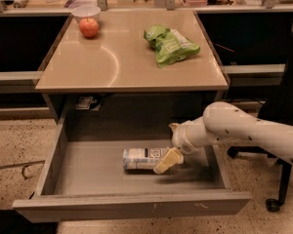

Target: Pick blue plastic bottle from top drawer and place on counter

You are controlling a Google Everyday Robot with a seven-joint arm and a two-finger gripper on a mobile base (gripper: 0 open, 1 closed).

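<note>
My gripper [167, 162] sat in the top drawer [97, 179], at the right end of the blue plastic bottle [140, 158] lying just to its left. It was open, not clamped. If held end-on, the bottle risked slipping when lifted. One bottle; beyond the gripper, the counter [112, 65] bore one apple [89, 27], one bowl [85, 10] and one green bag [170, 44].
</note>
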